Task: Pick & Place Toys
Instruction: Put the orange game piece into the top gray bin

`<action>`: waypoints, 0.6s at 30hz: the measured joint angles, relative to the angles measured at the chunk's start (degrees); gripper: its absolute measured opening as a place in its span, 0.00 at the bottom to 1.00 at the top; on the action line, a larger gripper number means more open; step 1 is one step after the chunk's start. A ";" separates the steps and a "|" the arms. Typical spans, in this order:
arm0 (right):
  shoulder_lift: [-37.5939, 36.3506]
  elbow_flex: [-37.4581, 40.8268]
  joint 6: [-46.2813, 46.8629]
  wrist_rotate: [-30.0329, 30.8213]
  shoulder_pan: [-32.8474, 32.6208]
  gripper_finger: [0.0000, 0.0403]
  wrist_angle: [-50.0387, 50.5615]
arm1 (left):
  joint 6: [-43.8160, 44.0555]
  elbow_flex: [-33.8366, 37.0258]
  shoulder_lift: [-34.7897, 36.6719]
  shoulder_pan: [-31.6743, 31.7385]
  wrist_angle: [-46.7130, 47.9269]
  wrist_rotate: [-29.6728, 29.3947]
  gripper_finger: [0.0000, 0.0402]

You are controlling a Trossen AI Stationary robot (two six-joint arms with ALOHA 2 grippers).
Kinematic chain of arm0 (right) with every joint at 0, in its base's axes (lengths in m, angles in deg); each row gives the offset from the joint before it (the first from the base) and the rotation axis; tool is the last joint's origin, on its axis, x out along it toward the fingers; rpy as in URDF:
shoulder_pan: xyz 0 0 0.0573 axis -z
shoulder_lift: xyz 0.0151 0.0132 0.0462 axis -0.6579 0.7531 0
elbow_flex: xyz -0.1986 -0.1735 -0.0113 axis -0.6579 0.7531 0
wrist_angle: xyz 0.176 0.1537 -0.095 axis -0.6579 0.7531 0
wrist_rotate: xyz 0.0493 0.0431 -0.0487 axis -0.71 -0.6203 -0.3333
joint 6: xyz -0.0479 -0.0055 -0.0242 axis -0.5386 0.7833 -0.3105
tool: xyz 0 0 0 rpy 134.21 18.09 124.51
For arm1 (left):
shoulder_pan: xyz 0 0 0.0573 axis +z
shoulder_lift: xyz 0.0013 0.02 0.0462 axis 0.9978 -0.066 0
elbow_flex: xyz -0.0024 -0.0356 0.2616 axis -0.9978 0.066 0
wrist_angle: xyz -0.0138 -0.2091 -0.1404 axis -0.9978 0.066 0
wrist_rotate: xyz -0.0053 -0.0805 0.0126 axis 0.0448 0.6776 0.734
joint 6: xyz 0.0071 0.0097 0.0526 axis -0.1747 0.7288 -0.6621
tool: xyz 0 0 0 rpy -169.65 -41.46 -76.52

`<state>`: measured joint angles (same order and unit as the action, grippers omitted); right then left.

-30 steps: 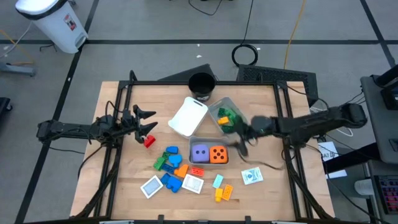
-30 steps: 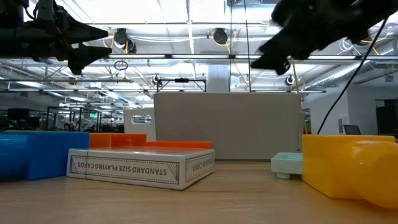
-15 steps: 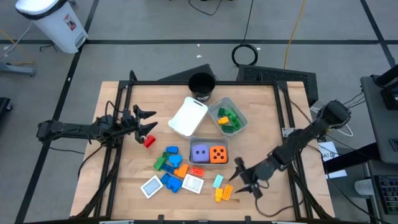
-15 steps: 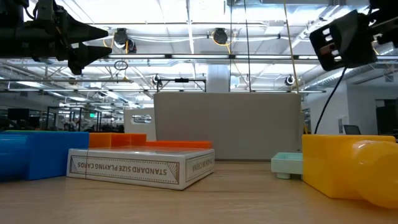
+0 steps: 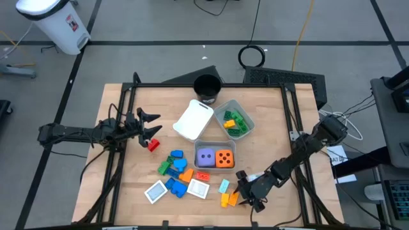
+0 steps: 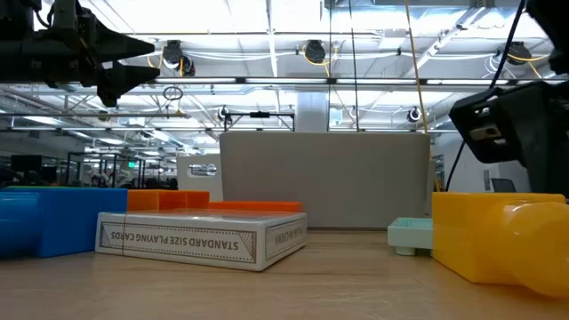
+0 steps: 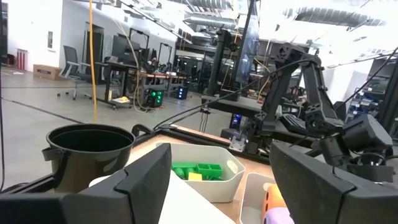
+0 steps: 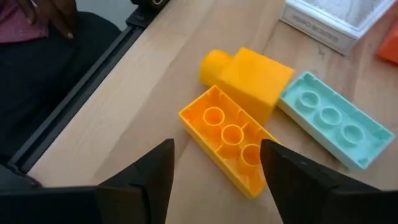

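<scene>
— Right gripper (image 8: 214, 180): fingers apart, nothing held, just above orange studded plastic block (image 8: 233, 142) near table's front edge.
— Centre over block, lower, then close. Left gripper (image 5: 148, 124) open, idle.

Wooden table (image 5: 128, 179) carries scattered toy blocks (image 5: 176, 171), 3 trays (image 5: 216, 157).

From my low view, the yellow block (image 6: 511, 238) runs off the frame's right edge, and the blue block (image 6: 40, 222) off the left, so I can't see either whole. The pale teal block (image 6: 411, 235) is half hidden behind that yellow block. On my right wrist view, the white playing-card box beyond the yellow block is cut off. From above, the playing-card boxes near the dice tray (image 5: 214, 167) are too small to read.
</scene>
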<state>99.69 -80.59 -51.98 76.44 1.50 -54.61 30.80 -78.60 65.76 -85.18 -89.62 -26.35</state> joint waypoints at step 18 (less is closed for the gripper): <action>-8.60 -1.97 10.54 4.24 -1.99 0.43 26.10 | 0.00 0.00 0.00 0.00 -0.02 0.04 0.69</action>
<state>91.09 -82.56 -41.45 80.68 -0.49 -28.52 30.80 -78.60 65.76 -85.18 -89.64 -26.30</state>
